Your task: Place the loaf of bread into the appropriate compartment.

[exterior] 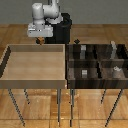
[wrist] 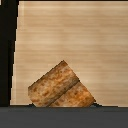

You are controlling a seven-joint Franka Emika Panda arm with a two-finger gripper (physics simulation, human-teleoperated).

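The loaf of bread (wrist: 60,89) is a brown-orange blocky lump that fills the lower part of the wrist view, close to the camera, with light tan wood behind it. In the exterior view it shows as a tiny orange spot (exterior: 39,41) at my gripper (exterior: 39,40), which hangs above the far edge of the light tan tray and looks shut on it. My fingers are not plainly visible. The compartment (exterior: 77,76), the near-left cell of the dark striped-wood bin, lies toward the exterior view's right of the gripper and nearer the camera.
The light tan wooden tray (exterior: 10,62) with raised walls is under and in front of the gripper. The dark four-cell bin (exterior: 95,61) adjoins it on the exterior view's right and holds small grey blocks (exterior: 84,73). A small dark object (exterior: 76,41) sits at the bin's far-left corner.
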